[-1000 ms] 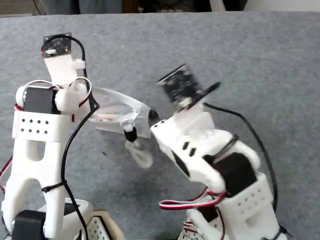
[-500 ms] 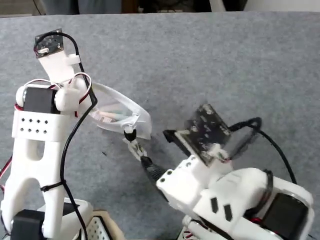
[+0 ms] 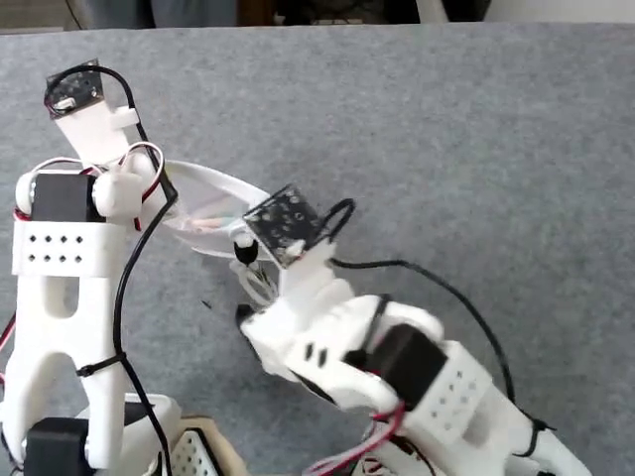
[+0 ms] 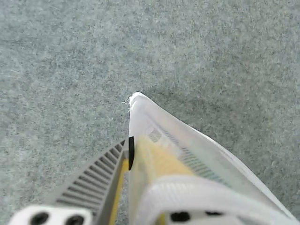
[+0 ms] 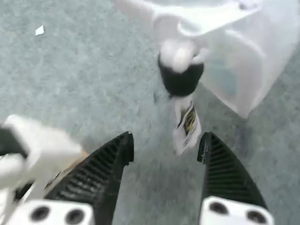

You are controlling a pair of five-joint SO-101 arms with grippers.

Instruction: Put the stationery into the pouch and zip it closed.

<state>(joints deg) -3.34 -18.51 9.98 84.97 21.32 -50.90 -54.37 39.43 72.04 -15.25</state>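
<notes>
The clear pouch (image 3: 216, 190) lies tilted at mid left of the grey table, with coloured stationery showing through its wall. My left gripper (image 4: 132, 154) is shut on one end of the pouch (image 4: 187, 145), and something yellow sits inside by the fingers. From the other end of the pouch (image 5: 239, 61) hangs the zipper pull (image 5: 180, 79), a black bead with a white tag. My right gripper (image 5: 166, 140) is open just short of that tag, fingers on either side of it, not touching. In the high view the pull's tag shows just left of the right wrist.
The grey cloth (image 3: 476, 129) covers the whole table. A small white scrap (image 5: 40, 30) lies on it beyond the right gripper. A blurred white part (image 5: 35, 145) shows beside one right finger. Arm bases stand at the near edge (image 3: 189, 451).
The right arm pulled back toward its base, then swung forward and left over the zipper pull. The left arm shifted slightly left, taking the pouch end with it.
</notes>
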